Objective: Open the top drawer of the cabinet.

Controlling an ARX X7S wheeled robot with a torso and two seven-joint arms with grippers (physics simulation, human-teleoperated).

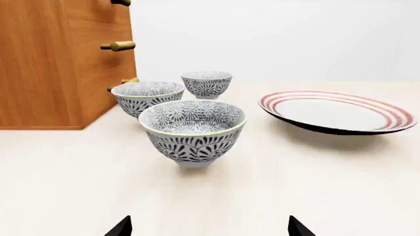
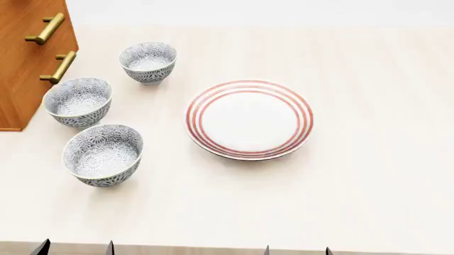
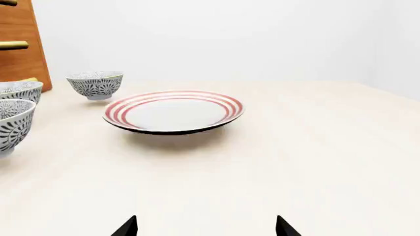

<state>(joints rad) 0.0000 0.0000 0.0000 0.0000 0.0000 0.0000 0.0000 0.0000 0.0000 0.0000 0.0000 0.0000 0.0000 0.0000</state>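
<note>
The cabinet [image 2: 28, 64] stood at the table's far left, its top drawer's handle [image 2: 45, 28] running front-to-back, nearer the left gripper [image 2: 74, 248]; both grippers' fingers were spread apart, empty.

The head camera looked steeply down on the table [image 2: 354, 186]. Both wrist cameras sat low near the tabletop, facing forward across it. All three shared the striped plate [image 2: 249, 119] and patterned bowls [image 2: 103, 153]; the cabinet [image 2: 21, 64] filled the head view's upper left.
</note>
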